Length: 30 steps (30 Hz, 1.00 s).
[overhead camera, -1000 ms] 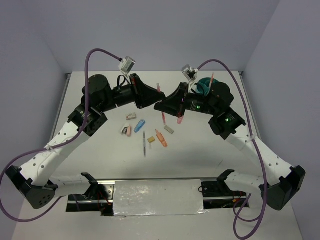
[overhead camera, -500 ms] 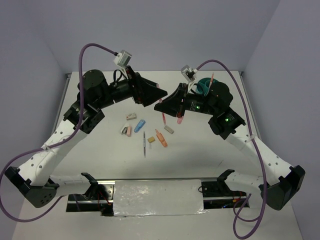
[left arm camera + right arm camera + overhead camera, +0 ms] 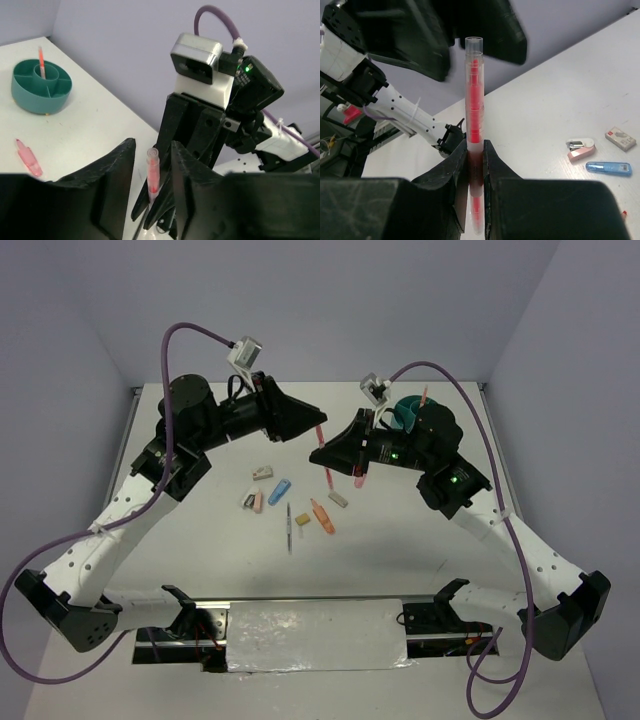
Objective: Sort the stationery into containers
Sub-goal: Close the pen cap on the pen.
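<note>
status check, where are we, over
Right tool shut on pink pen, upright. Left tool open, jaws astride its top, not gripping. Teal organiser far side, no obstruction seen.

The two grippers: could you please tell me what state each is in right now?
Left gripper: open, jaws either side of the pink pen.
Right gripper: closed on the pink pen.

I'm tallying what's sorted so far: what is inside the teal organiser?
One pink pen stands upright in the centre compartment of the teal organiser. Its outer compartments show nothing, but the near wall hides part of their floors.
</note>
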Each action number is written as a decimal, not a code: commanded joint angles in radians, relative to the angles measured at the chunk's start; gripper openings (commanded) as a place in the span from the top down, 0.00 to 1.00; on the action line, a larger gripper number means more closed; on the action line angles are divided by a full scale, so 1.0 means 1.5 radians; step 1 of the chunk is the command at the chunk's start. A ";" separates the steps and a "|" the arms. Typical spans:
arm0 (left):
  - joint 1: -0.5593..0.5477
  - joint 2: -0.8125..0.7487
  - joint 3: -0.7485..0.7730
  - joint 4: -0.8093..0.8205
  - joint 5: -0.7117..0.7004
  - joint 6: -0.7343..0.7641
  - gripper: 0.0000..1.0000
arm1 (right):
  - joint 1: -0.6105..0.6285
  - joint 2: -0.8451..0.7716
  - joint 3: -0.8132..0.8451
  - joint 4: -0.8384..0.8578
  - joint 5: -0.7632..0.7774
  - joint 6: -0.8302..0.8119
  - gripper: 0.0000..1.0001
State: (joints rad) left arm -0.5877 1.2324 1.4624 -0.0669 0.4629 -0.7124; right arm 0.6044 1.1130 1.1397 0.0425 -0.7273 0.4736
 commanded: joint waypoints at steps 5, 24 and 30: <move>0.001 -0.015 -0.037 0.066 0.052 -0.038 0.93 | 0.003 0.009 0.070 -0.015 0.024 -0.016 1.00; -0.133 -0.090 -0.174 0.051 -0.008 -0.017 1.00 | -0.022 0.198 0.365 -0.074 0.023 -0.055 1.00; -0.133 0.017 0.057 -0.075 0.061 0.120 1.00 | 0.023 0.211 0.255 -0.060 0.012 -0.091 1.00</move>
State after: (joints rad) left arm -0.6964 1.1679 1.4239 0.0460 0.2054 -0.5983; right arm 0.6258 1.3865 1.5822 -0.2481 -0.8715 0.3553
